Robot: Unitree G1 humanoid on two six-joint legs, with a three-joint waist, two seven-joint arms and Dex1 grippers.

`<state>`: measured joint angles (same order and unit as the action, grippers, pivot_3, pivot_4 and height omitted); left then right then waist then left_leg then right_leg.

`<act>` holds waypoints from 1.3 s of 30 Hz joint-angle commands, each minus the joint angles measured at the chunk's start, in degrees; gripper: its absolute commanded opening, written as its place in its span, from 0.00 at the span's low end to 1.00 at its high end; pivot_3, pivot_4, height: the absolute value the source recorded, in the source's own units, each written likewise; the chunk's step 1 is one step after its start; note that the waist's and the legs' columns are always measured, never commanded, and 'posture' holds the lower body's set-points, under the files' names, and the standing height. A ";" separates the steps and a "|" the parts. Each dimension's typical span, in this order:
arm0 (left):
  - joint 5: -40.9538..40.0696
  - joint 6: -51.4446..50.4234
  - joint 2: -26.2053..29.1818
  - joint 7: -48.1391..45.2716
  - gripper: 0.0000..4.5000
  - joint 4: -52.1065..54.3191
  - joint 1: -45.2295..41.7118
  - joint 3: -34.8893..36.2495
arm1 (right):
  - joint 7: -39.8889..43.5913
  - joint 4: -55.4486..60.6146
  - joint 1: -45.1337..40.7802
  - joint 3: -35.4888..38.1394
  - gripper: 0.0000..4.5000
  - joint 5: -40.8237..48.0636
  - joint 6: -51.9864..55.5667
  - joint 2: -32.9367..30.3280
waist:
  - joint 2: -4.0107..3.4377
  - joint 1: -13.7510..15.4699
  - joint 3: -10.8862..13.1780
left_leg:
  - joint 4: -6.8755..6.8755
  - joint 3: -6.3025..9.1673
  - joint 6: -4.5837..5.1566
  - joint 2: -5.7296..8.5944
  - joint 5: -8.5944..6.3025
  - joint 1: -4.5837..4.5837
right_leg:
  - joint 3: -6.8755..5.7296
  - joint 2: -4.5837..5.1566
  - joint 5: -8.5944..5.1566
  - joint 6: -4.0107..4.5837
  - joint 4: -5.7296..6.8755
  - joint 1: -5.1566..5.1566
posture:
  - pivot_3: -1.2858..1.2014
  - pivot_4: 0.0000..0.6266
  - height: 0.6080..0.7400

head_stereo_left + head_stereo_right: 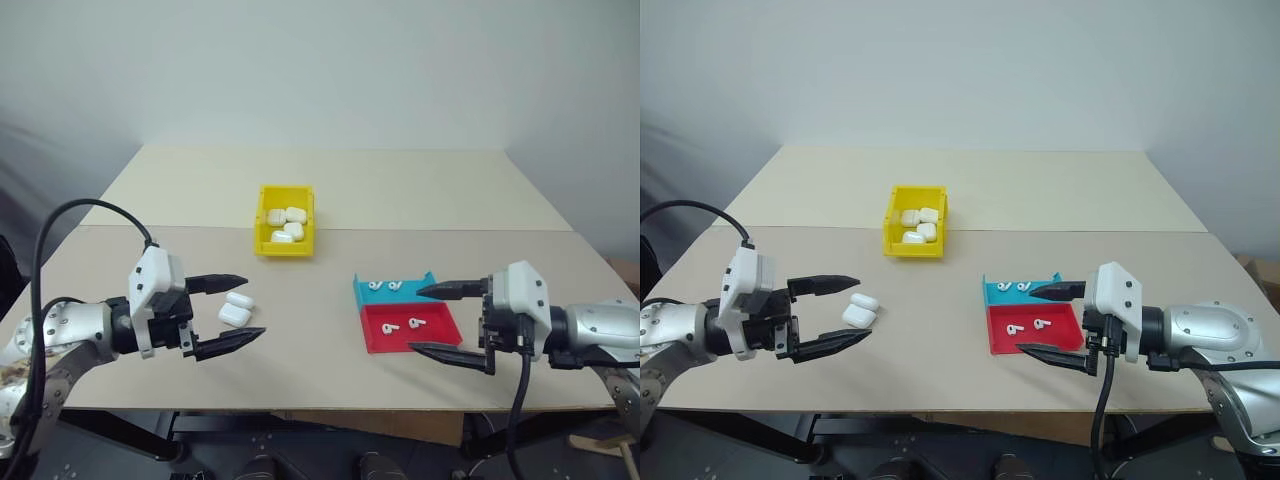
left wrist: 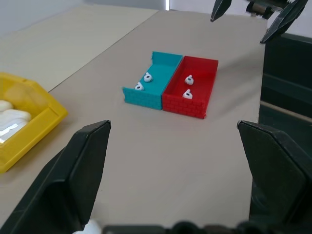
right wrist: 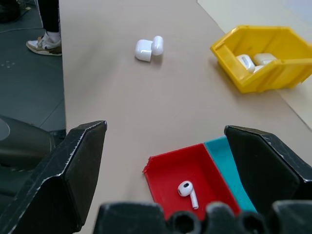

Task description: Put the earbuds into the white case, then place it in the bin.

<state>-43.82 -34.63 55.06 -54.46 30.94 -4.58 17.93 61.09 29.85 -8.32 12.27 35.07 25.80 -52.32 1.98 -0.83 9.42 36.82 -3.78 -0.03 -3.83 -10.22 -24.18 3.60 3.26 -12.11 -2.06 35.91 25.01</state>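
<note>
Two beige tabletops point(image 1: 330, 190) meet at a seam before a white wall point(image 1: 320, 60); both pincers gape apart.

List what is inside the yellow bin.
The yellow bin holds several closed white cases, about four, piled together. Its floor beneath them is covered, so anything lying under the cases cannot be seen.

Teal tray point(image 2: 161, 95) touching red tray point(image 2: 201, 97), earbuds point(image 2: 187, 79) inside both.
</note>
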 commanded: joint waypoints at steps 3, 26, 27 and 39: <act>0.43 -12.99 10.93 0.72 1.00 0.68 -4.60 -4.87 | -1.43 2.62 -0.61 0.79 1.00 0.92 3.17 -2.34 | 0.01 0.07 0.01 | -0.01 -0.02 0.00 0.00 0.00 -0.02 | 0.01 0.00 0.00 0.00 0.02 0.04 | 0.52 0.24 1.00; 15.91 -51.11 2.52 8.81 1.00 -21.92 -47.04 -38.47 | -8.32 9.97 3.72 0.23 1.00 1.95 4.29 0.81 | 0.09 0.02 0.04 | 0.05 0.10 0.02 0.08 0.01 -0.16 | 0.03 -0.08 -0.04 -0.07 0.08 0.05 | 0.52 0.24 1.00; 16.16 -52.86 1.87 9.62 1.00 -22.12 -47.89 -38.95 | -8.62 10.15 3.70 0.10 1.00 1.98 4.38 0.92 | 0.08 -0.06 0.04 | 0.04 0.11 0.02 0.08 0.01 -0.18 | 0.04 -0.09 -0.05 -0.08 0.08 0.06 | 0.52 0.24 1.00; 12.57 -57.87 -5.43 19.54 1.00 -33.06 -53.55 -46.14 | -9.47 9.89 3.33 -0.82 1.00 1.41 3.76 1.26 | 0.09 0.13 0.05 | 0.08 0.25 0.03 0.10 0.02 -0.11 | 0.04 -0.14 -0.05 -0.08 0.22 0.04 | 0.52 0.24 1.00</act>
<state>-30.22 -92.31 49.92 -36.96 -1.03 -56.36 -28.29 51.96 38.76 -4.43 10.72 36.65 30.62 -51.16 2.07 -0.70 9.47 36.90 -3.52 0.00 -3.72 -10.20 -24.29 3.64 3.14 -12.16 -2.14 36.12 25.04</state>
